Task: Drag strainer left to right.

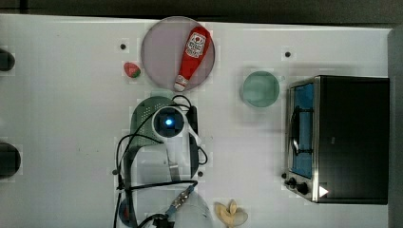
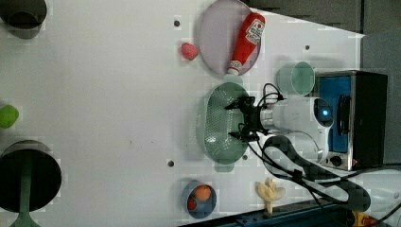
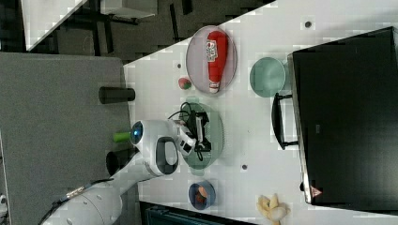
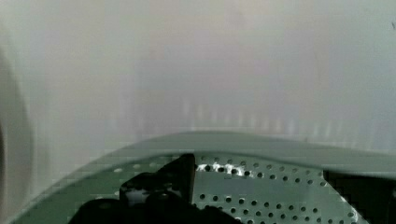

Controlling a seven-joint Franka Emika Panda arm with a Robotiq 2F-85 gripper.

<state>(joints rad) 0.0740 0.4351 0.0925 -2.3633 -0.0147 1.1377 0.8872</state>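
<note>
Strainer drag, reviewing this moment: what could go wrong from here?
1. The open claw is down inside the strainer bowl; pushing on only one wall may make the strainer tip or spin rather than slide.
2. In the top view, the cup and the toaster oven stand to the strainer's right, so a long drag may hit them.
3. The ketchup bottle cap lies close to the strainer's rim; a swing could nudge it.

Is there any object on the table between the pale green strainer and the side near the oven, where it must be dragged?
In the top view, the pale mint-green oval plastic strainer has bare white table to its right up to the black toaster oven. The round teal-green cup stands slightly higher, beside that path.
</note>
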